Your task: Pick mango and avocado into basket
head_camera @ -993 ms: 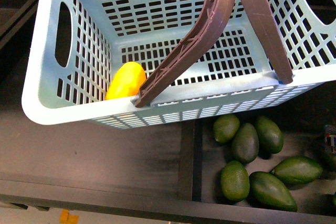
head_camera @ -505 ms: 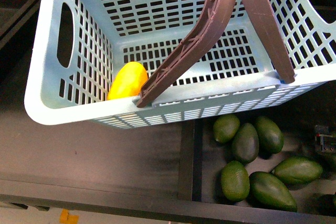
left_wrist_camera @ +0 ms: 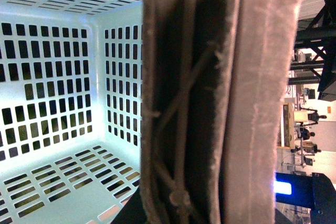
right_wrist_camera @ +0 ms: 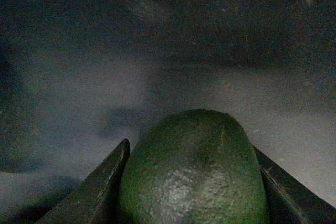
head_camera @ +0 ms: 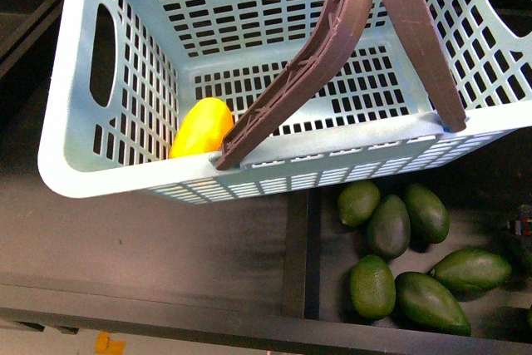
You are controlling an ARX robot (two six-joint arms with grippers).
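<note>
Turquoise basket (head_camera: pixel 125 184), brown handles (head_camera: pixel 324 56) raised, holds the mango (head_camera: pixel 199 126) in its near-left corner. Loose avocados (head_camera: pixel 391 226) lie in the dark compartment (head_camera: pixel 328 259) below. Right gripper (right_wrist_camera: pixel 190 149) is clenched on the avocado (right_wrist_camera: pixel 194 182). Left gripper state: cannot tell.

Mango (head_camera: pixel 199 128) in basket (head_camera: pixel 75 151); avocado (right_wrist_camera: pixel 194 171) between fingers (right_wrist_camera: pixel 100 187)
</note>
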